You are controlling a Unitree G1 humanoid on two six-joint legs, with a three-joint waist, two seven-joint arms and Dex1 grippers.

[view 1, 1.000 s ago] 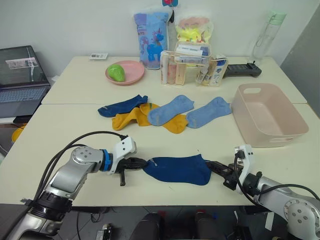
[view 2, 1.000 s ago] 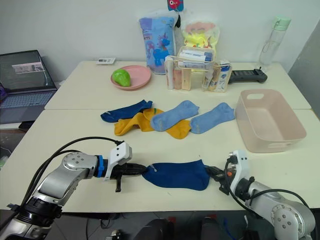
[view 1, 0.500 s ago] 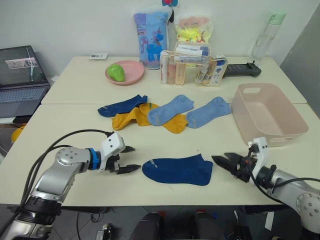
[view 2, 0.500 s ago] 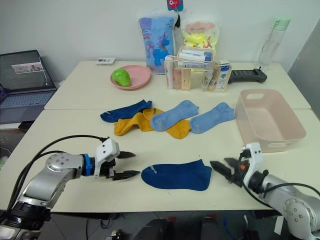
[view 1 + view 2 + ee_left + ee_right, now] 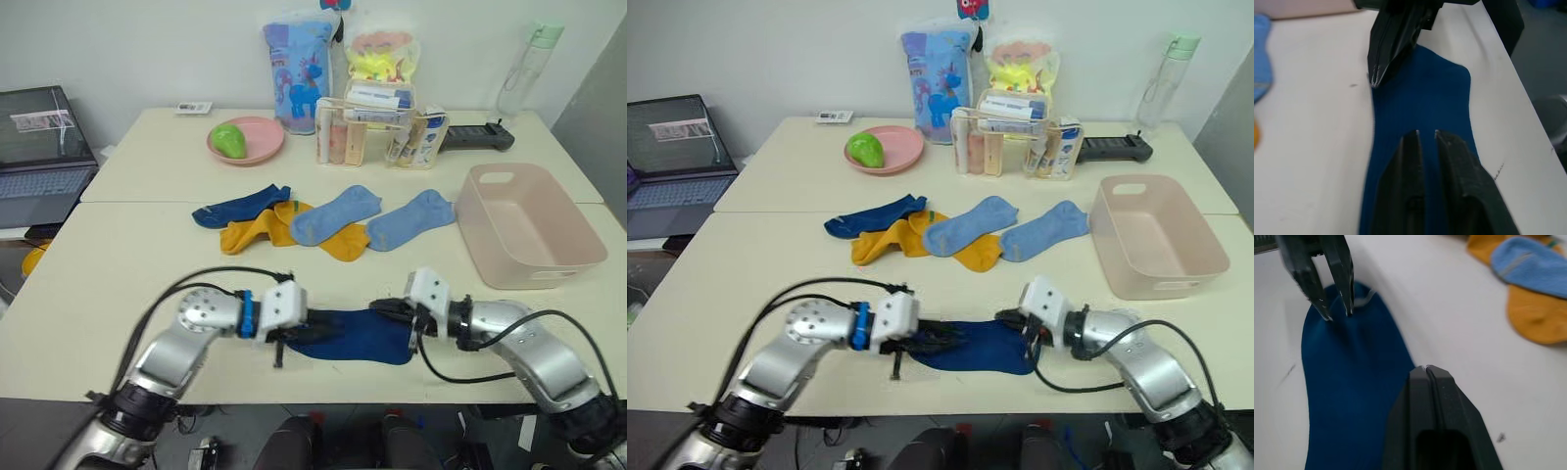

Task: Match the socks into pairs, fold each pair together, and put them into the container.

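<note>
A single navy sock (image 5: 355,335) lies flat near the front edge of the tabletop (image 5: 118,264), at the 6 o'clock side of the work area, with both claws over it. The left claw (image 5: 1426,132) sits above the sock's left end with its fingers slightly parted, a narrow gap between the tips, gripping nothing. The right claw (image 5: 1423,368) rests at the sock's right end with its fingers pressed together; whether any fabric is pinched between them is hard to confirm, so treat it as clenched and empty. The second navy sock (image 5: 239,207) lies at 11 o'clock from the first, touching the yellow socks (image 5: 263,227), which are partly overlapped by the two light blue socks (image 5: 333,214) and (image 5: 411,219) at 12 to 1 o'clock. The pink tub (image 5: 545,266) stands empty at 2 o'clock. Judged step: the matching of the navy pair, with no pair yet folded or stowed. The next move calls for bringing the far navy sock forward and laying it over the near one, edges aligned, before folding.
</note>
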